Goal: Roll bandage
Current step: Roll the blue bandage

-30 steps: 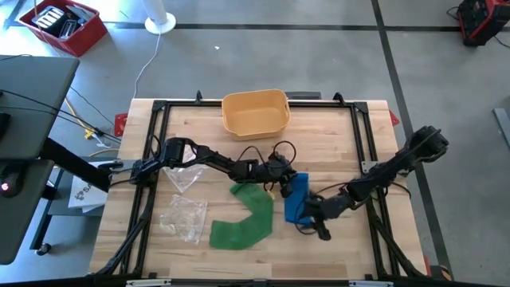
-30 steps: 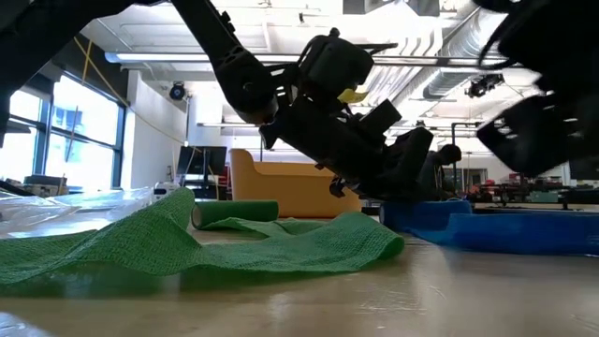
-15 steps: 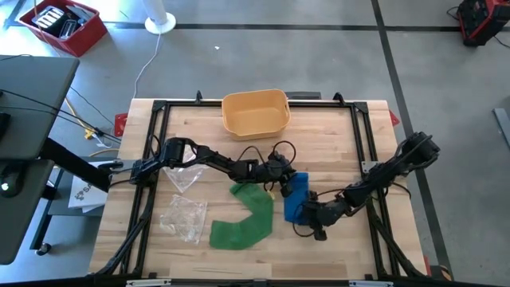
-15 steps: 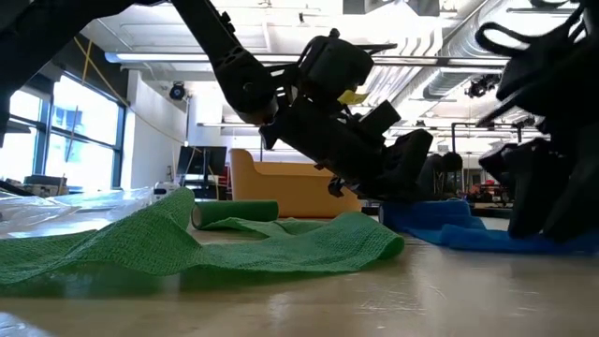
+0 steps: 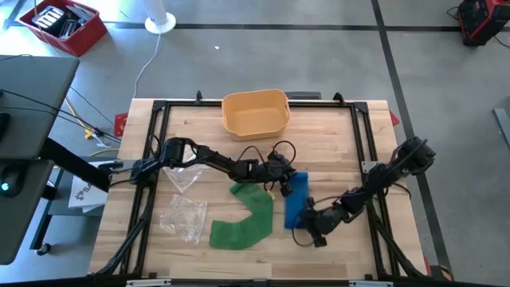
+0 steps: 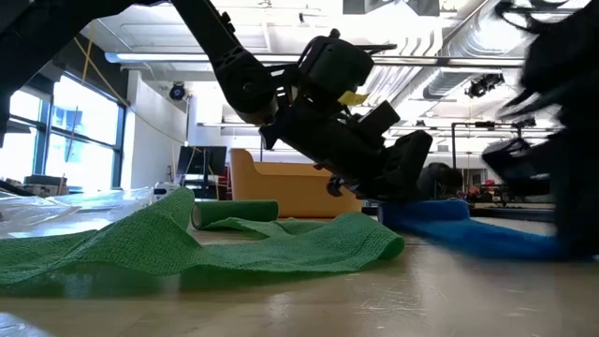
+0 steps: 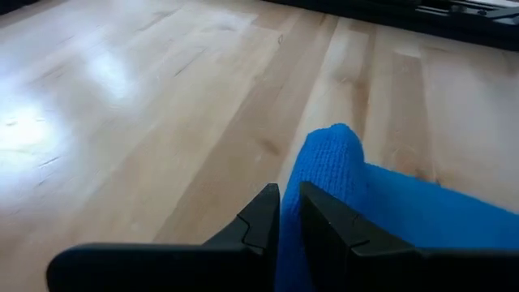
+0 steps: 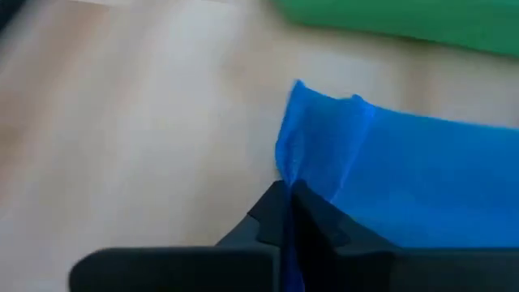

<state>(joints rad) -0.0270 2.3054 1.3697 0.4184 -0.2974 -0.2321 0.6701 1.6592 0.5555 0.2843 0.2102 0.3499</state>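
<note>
The blue bandage [image 5: 295, 199] is lying mid-table beside the green bandage [image 5: 247, 219]. Its far end is being pinched by the left gripper [image 7: 289, 212], its near end apparently by the right gripper [image 8: 289, 212].

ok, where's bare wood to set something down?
Free: between the yellow bin and the table's right rail; also the front strip right of the green bandage. Crowded: middle around the blue bandage, and left by the plastic bags.
</note>
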